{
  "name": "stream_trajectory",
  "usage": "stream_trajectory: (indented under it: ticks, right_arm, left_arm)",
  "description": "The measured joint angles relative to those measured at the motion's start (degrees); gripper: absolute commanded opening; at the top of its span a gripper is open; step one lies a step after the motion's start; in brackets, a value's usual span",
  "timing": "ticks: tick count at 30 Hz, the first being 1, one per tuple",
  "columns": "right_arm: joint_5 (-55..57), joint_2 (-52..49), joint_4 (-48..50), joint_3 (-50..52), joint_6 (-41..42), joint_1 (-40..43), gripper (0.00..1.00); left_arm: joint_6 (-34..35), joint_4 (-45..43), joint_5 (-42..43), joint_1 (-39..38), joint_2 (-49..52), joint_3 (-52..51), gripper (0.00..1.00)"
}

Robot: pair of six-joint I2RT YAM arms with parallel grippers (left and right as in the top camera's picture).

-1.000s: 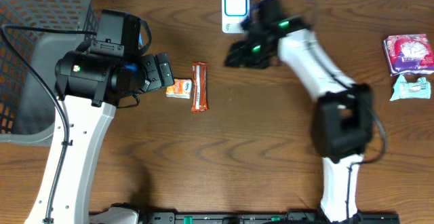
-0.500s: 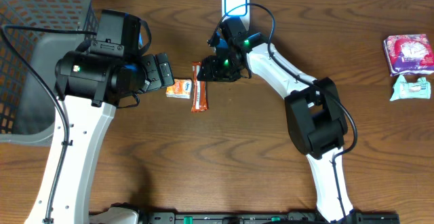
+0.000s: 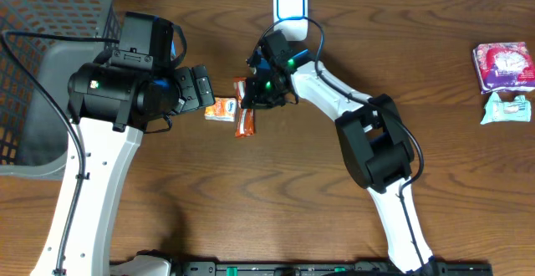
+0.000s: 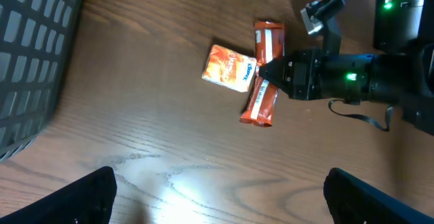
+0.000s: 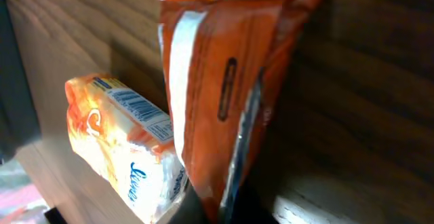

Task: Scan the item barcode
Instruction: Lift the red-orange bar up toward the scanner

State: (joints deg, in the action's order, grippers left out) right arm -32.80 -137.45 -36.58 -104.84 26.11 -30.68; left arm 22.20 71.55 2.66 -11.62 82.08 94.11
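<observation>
One bar [image 3: 244, 125], three packets [image 3: 221, 109], one scanner [image 3: 290, 4], one basket [image 3: 50, 17]

right pincer [image 4: 266, 70]: pinching orange bar [image 4: 260, 106] mid-length | orange packet [image 4: 229, 68]: touching bar | left pincer [image 4: 220, 176]: spread wide

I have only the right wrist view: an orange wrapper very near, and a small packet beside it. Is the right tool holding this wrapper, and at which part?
Observer: Yes. The left wrist view shows the right tool shut on the orange bar, near its middle.
Operator: Where is the scanner from there?
Observer: Overhead, a white device with a blue outline stands at the far edge of the table, beyond the bar. I take it for the scanner.
Operator: And the left tool?
Observer: The left tool is open, just left of the small packet.
</observation>
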Motion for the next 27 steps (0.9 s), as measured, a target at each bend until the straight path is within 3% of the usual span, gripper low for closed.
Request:
stream_trajectory:
  ticks: [6,9,20,24,27]
  right_arm:
    - [2.0,0.5,-2.6,0.0,-0.7,1.2,0.01]
    - [8.3,2.4,-7.9,0.0,-1.7,2.4,0.01]
    - [57.6,9.6,-26.9,-0.1,-2.7,2.7,0.01]
    - [67.8,8.4,-27.0,-0.1,-2.7,2.5,0.03]
    - [71.0,6.6,-26.6,-0.1,-2.6,2.5,0.13]
  left_arm:
    - [0.0,0.0,0.0,0.0,0.0,0.0,0.98]
    - [0.0,0.0,0.0,0.0,0.0,0.0,0.98]
    - [0.0,0.0,0.0,0.0,0.0,0.0,0.98]
    - [0.0,0.0,0.0,0.0,0.0,0.0,0.98]
    - [0.0,0.0,0.0,0.0,0.0,0.0,0.98]
